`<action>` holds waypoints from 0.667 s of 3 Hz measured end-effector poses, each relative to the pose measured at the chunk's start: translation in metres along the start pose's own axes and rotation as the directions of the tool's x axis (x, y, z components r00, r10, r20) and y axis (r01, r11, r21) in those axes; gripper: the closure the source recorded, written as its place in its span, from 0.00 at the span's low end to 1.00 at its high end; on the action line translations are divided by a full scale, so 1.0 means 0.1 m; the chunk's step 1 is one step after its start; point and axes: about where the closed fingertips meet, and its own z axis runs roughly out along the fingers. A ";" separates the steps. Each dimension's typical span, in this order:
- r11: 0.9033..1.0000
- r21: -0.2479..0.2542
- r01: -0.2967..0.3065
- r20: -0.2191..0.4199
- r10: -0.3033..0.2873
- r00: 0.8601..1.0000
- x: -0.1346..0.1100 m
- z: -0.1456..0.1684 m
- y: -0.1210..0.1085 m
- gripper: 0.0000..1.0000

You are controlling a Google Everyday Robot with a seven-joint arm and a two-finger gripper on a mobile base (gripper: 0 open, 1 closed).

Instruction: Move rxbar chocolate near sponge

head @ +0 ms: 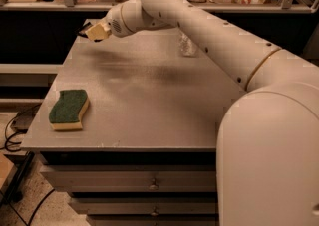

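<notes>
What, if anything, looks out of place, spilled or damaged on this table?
Nothing stands out. The sponge lies flat, green side up, near the front left edge of the table. The gripper hovers over the far left corner. A clear bottle sits partly hidden behind the arm. No spill shows.

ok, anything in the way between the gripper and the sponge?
Nothing visible. The gripper is over the far left corner of the table, a dark shape at its tip, likely the rxbar chocolate. The sponge lies near the front left edge, bare tabletop between. The clear bottle stands well right, off that line.
</notes>
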 end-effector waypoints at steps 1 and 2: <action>1.000 -0.011 -0.002 -0.005 0.002 1.000 0.01 0.03 0.01 1.00; 0.997 -0.071 -0.001 -0.051 -0.003 0.999 -0.07 0.09 0.17 1.00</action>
